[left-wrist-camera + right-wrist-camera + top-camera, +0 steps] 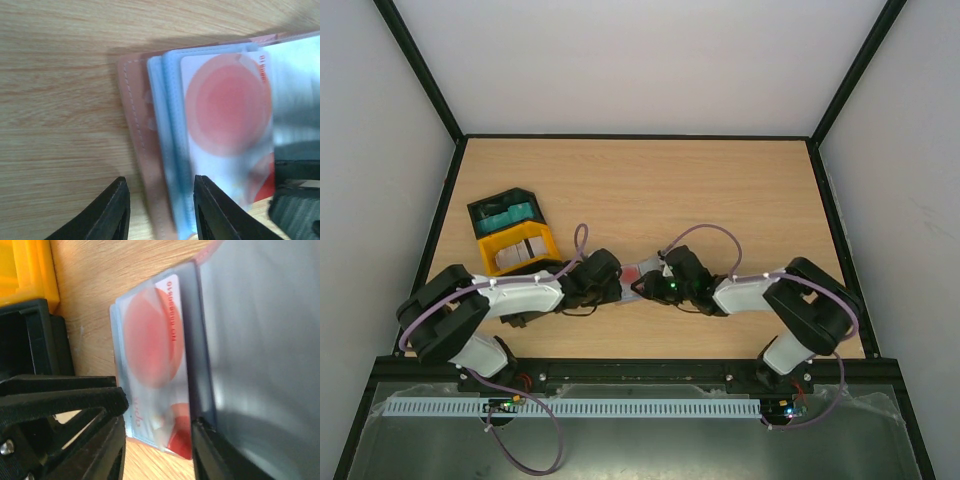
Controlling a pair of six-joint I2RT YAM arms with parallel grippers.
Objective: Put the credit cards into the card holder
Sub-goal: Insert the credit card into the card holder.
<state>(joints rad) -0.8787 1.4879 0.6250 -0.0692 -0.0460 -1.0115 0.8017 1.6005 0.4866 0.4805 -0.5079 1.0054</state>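
Observation:
The card holder (632, 291) lies open on the table between my two grippers. In the left wrist view its brown edge (134, 125) and pale blue sleeves (167, 130) show. A red-and-white credit card (227, 110) lies on the sleeves, and it also shows in the right wrist view (150, 345). My left gripper (162, 210) is open, its jaws straddling the holder's brown edge and sleeves. My right gripper (155, 445) is open with the card between its jaws. A dark grey flap (260, 340) stands against its right finger. Both grippers (620, 285) (648, 285) meet over the holder.
A black tray (480, 212) holding teal cards (510, 213) and a yellow tray (490, 250) holding whitish cards (520, 252) stand at the left, behind my left arm. The yellow tray's corner (25, 270) shows close by in the right wrist view.

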